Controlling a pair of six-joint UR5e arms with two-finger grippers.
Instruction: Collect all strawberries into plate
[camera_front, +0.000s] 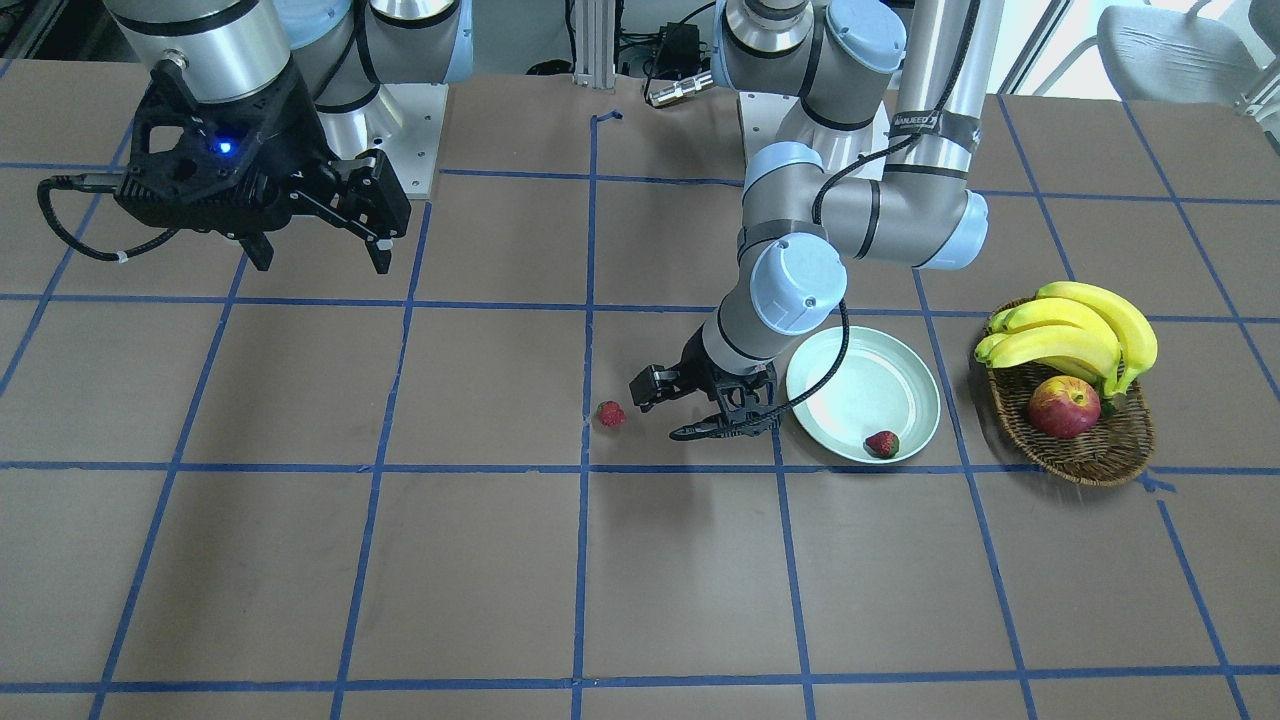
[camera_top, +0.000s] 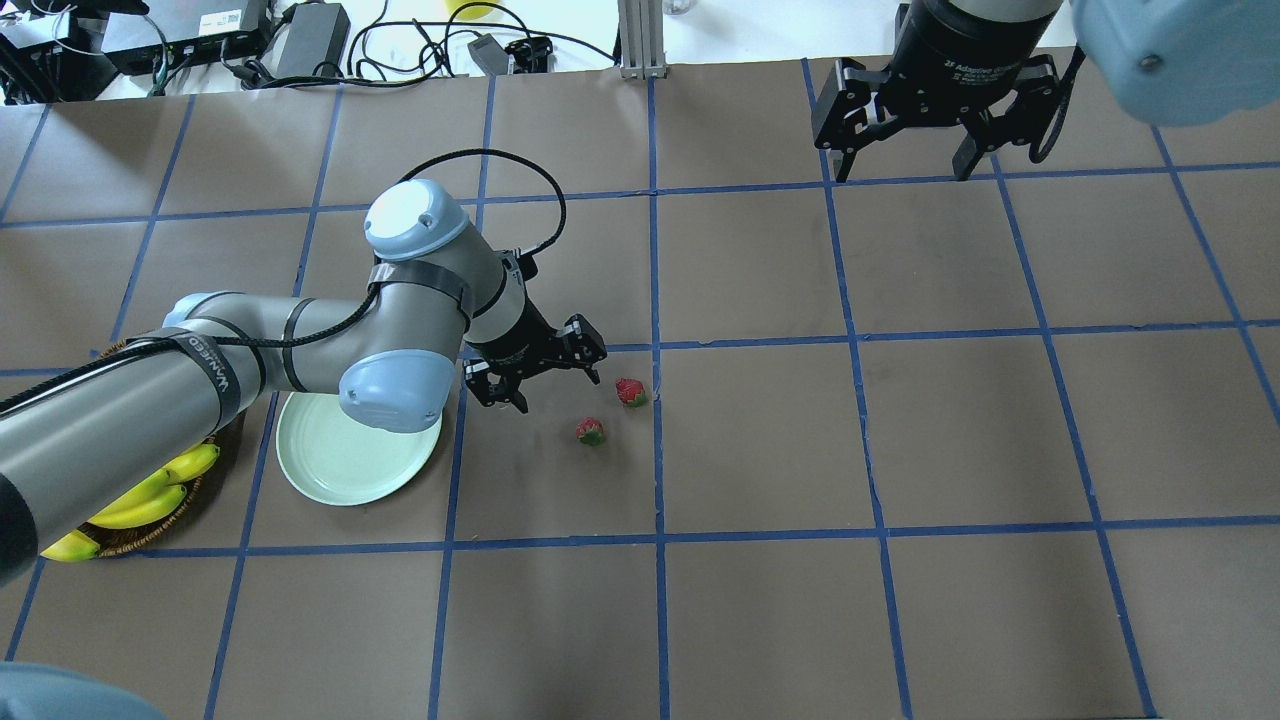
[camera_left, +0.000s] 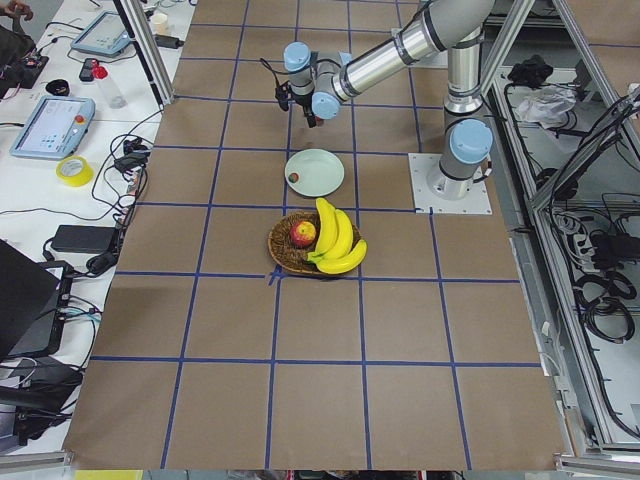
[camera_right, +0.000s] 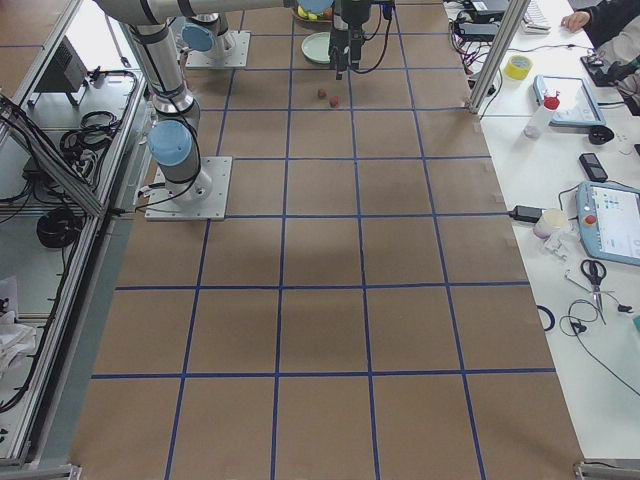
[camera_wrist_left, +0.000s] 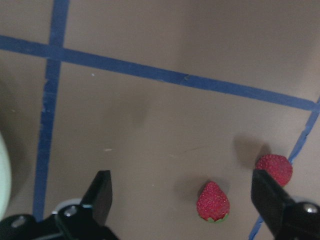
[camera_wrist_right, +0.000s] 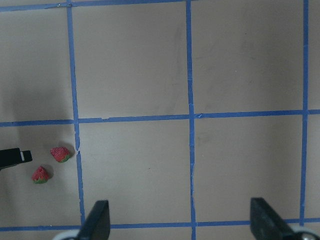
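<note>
Hovering low over the table, the left gripper has its jaws spread wide and holds nothing. It sits between the plate and two loose strawberries, close to both.

One loose strawberry lies against a blue tape line. The other loose strawberry lies just beside it, a little nearer the robot, and the two do not touch. In the left wrist view the nearer berry shows inside the span of the open fingers, toward the right-hand one, while the berry by the tape sits just past that finger's tip. In the front-facing view only the berry by the tape shows on the table; the gripper hides its neighbour.

A third strawberry rests inside the plate, against the rim on the operators' side. The plate lies flat on the table beside the left arm's wrist.

The right gripper hangs high above the table, well apart from the fruit, its fingers wide apart and empty.

A wicker basket holding bananas and an apple stands near the plate, on the side away from the berries.
</note>
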